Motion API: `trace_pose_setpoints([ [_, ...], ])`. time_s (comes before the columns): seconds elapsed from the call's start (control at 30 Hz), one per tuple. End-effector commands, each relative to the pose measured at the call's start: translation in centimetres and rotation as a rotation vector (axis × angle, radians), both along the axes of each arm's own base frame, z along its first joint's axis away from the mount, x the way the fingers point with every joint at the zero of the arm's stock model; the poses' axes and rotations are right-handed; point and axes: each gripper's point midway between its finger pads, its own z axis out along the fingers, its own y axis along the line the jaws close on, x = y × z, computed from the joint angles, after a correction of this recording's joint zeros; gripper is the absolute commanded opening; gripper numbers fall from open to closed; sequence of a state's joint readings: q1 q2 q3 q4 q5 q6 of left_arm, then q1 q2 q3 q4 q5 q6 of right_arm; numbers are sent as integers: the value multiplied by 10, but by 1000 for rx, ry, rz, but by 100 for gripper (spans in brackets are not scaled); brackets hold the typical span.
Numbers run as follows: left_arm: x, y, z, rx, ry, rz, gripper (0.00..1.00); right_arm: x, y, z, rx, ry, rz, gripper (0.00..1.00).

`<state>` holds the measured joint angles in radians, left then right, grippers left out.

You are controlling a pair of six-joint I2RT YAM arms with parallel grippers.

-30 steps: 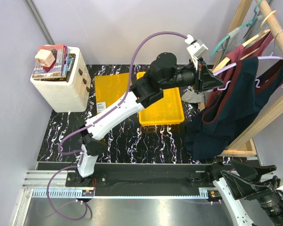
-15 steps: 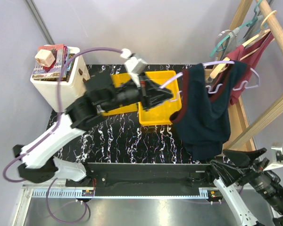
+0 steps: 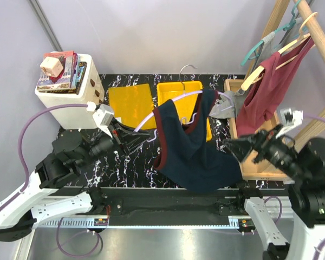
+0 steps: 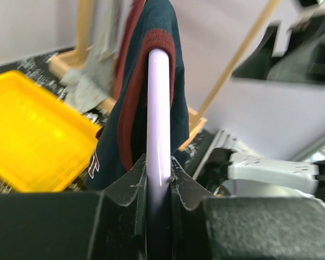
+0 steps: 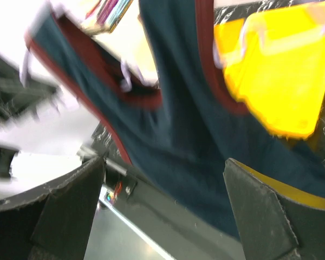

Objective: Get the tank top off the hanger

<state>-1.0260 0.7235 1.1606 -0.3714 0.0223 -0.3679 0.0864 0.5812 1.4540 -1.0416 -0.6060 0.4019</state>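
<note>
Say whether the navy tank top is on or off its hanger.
On: the tank top drapes over the lilac hanger the left gripper clamps.

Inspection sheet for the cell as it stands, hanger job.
Surface: black marbled tabletop, garment hanging over it.
Job's things: navy tank top with maroon trim hangs on pale lilac plastic hanger, not yet off.
Clutter: yellow plastic tray, flat yellow lid, grey cloth, white box with books.
Grippers: left jaws shut on the hanger's bar; right jaws open beside the top's edge, contact unclear.
Cables: purple cable loops off left arm, clear of garment.
Surroundings: wooden rack holding a maroon tank top.
</note>
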Motion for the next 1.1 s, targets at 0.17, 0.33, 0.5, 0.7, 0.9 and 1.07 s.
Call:
trace_pose_setpoints([
  [0.17,26,9,-25,22,-19,144,0,64,1,11,35,77,19,100],
  [0.33,30,-1,-42,52,-17,133,0,84,12,-6,-9,167,71,100],
  [0.5,32,-14,-45,68,-5,97,0,93,79,-56,-264,215,80,100],
  [0.7,26,-9,-52,61,28,85,0,114,98,-28,-290,71,-25,100],
  [0.9,15,-4,-59,35,60,55,0,146,111,-6,-254,-15,-109,99],
  [1.07,7,-3,-57,7,55,22,0,164,130,9,-147,-74,-137,77],
])
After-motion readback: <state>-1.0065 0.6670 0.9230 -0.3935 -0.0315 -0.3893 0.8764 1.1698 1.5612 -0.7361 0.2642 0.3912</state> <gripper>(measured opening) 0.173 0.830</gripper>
